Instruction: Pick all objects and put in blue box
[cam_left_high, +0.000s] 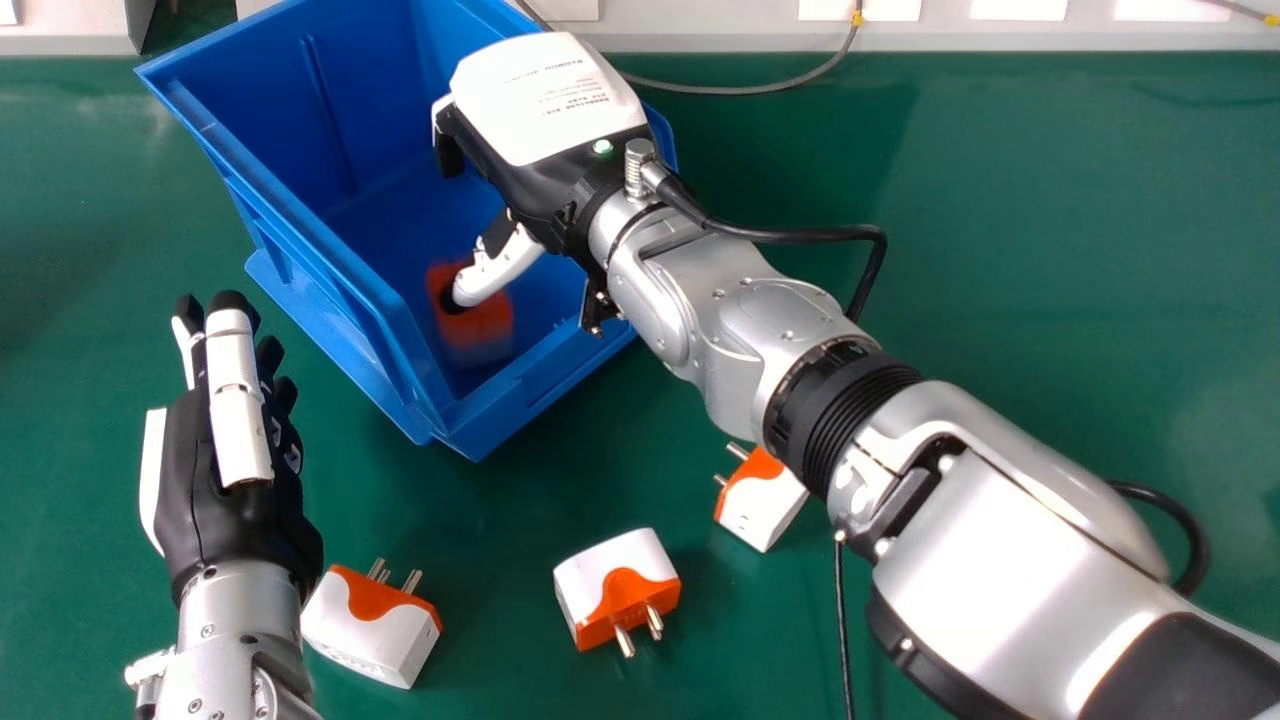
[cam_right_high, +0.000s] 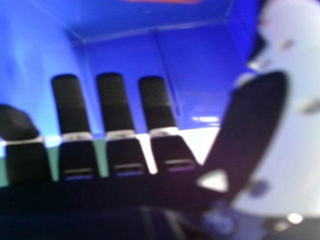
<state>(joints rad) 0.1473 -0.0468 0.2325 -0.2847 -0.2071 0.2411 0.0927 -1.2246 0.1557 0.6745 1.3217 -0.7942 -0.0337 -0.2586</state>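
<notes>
A blue open-topped box (cam_left_high: 330, 262) stands on the far left part of the green tabletop (cam_left_high: 1050, 250), set at an angle. The right robot hand (cam_left_high: 545, 120) is over the box, its white back up, its arm coming in from the near right. This robot hand is open, with nothing in its grip; in the right hand view its black fingers (cam_right_high: 114, 95) are extended side by side with gaps between them, the thumb (cam_right_high: 255, 120) well apart from them, and blue box walls beyond.

Inside the box, toward its near end, lies an orange and white plug adapter (cam_left_high: 480, 328), partly covered in the head view by the thumb; whether the two touch cannot be told.

Three more white and orange plug adapters lie on the tabletop, nearer than the box. The left one (cam_left_high: 375, 640) is just beside the left robot hand's wrist, its metal pins pointing to the far side. The middle one (cam_left_high: 610, 580) has its pins toward the near side. The right one (cam_left_high: 765, 505) is partly hidden by the right forearm.

The left robot hand (cam_left_high: 235, 430) is left of the box, open and empty, its fingers relaxed.
</notes>
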